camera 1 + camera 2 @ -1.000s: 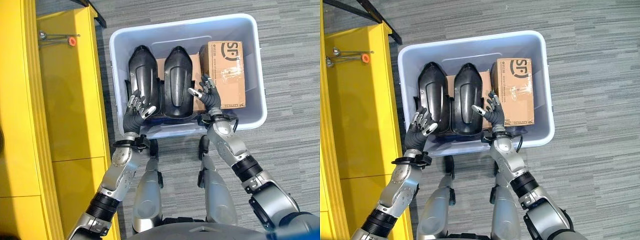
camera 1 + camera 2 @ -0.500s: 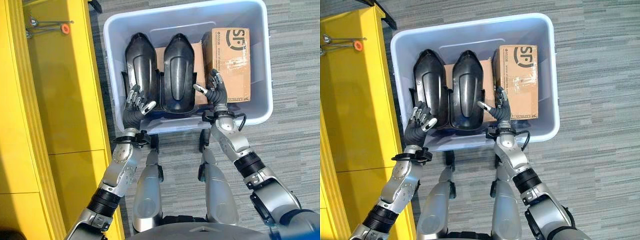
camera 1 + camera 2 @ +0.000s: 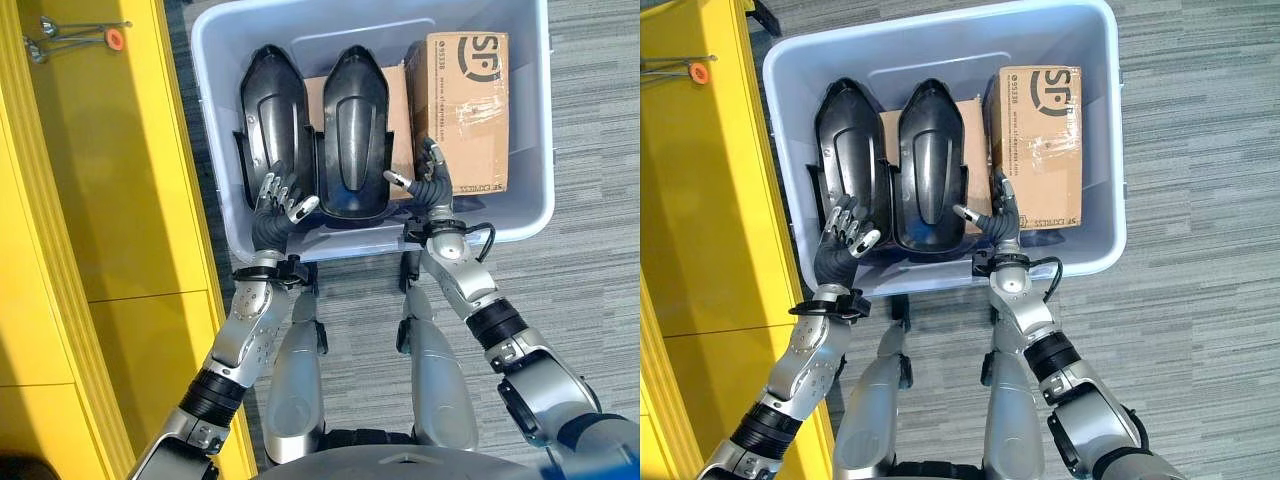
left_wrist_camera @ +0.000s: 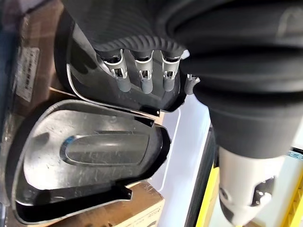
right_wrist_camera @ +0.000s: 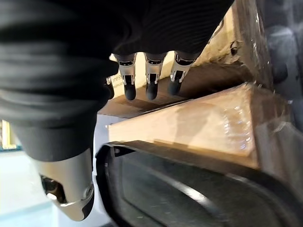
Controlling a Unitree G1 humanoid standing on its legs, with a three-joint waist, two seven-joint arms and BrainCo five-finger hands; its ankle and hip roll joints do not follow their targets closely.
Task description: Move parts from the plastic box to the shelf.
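Note:
A pale grey plastic box (image 3: 218, 150) stands on the floor in front of me. Two black moulded shell parts lie in it side by side, the left part (image 3: 272, 115) and the right part (image 3: 356, 125). My left hand (image 3: 275, 208) is open, its straight fingers (image 4: 144, 80) just over the near end of the left part (image 4: 90, 45). My right hand (image 3: 430, 188) is open too, between the right part (image 5: 189, 194) and a taped cardboard carton (image 3: 468, 95), thumb pointing at the part. Neither hand holds anything. The yellow shelf (image 3: 100, 190) runs along my left.
A cardboard box lies under the parts. A thin metal tool with an orange tip (image 3: 80, 32) rests at the shelf's far end. Grey carpet (image 3: 1200, 300) surrounds the box on the right and near side.
The whole picture has shifted, so the camera moved and the box now sits higher in view. Both hands stay open at the near ends of the parts, barely moved relative to them.

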